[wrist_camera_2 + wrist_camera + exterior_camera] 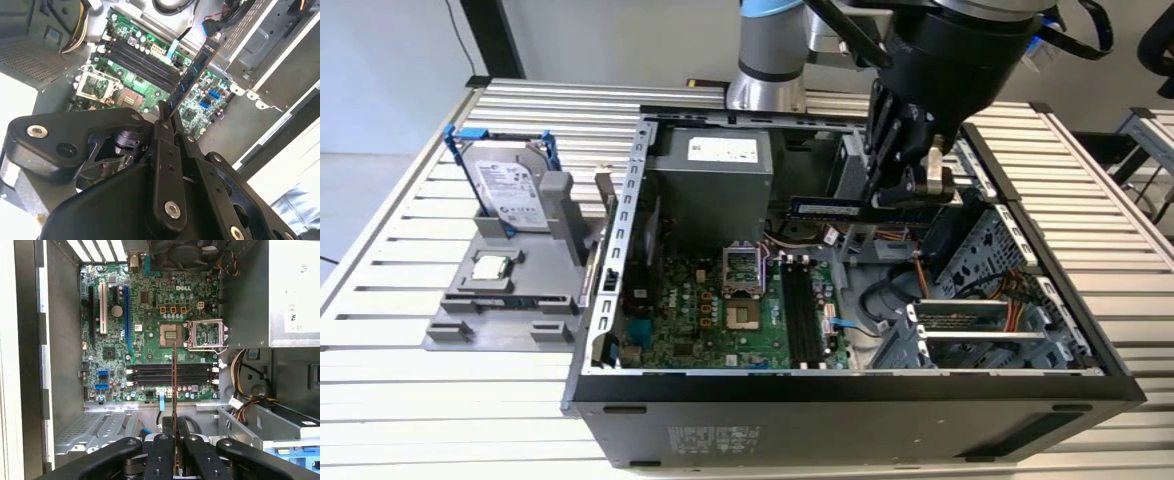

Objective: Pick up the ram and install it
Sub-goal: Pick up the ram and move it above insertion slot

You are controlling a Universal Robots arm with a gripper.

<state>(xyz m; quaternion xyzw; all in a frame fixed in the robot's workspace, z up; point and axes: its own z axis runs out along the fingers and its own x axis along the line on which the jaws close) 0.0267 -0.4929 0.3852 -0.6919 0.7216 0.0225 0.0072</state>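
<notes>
The ram is a thin stick with a white label, and my gripper is shut on the middle of it, holding it level in the air over the open computer case. In the second wrist view the ram sticks out from the gripper above the green motherboard. In the first wrist view the ram appears edge-on, held by the gripper, crossing over the black memory slots. Those slots lie well below the ram, and they look bare.
The case lies open on a slatted metal table. Inside are a grey power supply, an open processor socket and a drive cage. On the exterior view's left, a grey stand holds a hard drive and a processor chip.
</notes>
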